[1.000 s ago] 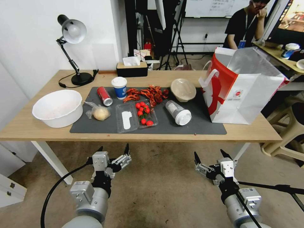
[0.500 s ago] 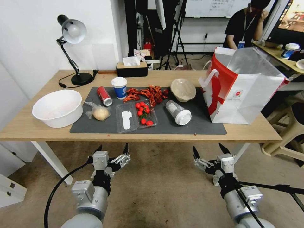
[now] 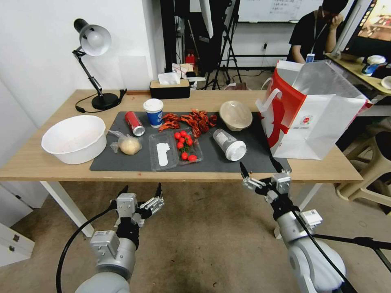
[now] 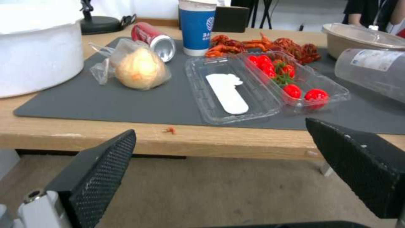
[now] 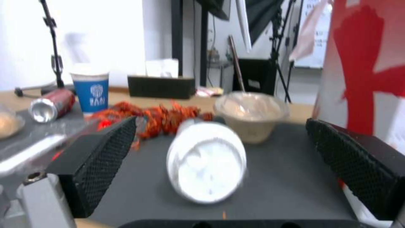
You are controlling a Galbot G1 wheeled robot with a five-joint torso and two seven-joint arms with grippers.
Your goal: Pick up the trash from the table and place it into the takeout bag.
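Observation:
On the table point(image 3: 49, 167), a dark grey mat point(image 3: 260, 162) carries the trash: a red soda can point(image 3: 134, 123) on its side, a blue-and-white paper cup point(image 3: 154, 112), a clear cup point(image 3: 229, 144) lying down with its white lid toward me, a lidded bowl point(image 3: 236, 115) and a bagged bun point(image 3: 128, 145). The takeout bag point(image 3: 309, 114) stands open at the mat's right end. My right gripper point(image 3: 259, 167) is open at the table's front edge, facing the clear cup point(image 5: 207, 164). Below the edge, my left gripper point(image 3: 140, 190) hangs open, facing the bun point(image 4: 139, 68).
A white basin point(image 3: 74, 138) sits at the table's left, with a desk lamp point(image 3: 93, 40) and tissue box point(image 3: 169, 88) behind. Red crayfish shells point(image 3: 189, 120) and an open clear tray of tomatoes point(image 3: 175, 148) lie mid-mat. Stools point(image 3: 374, 162) stand right of the table.
My right gripper has risen and moved forward from below the table to its front edge, near the clear cup. The left gripper has barely shifted.

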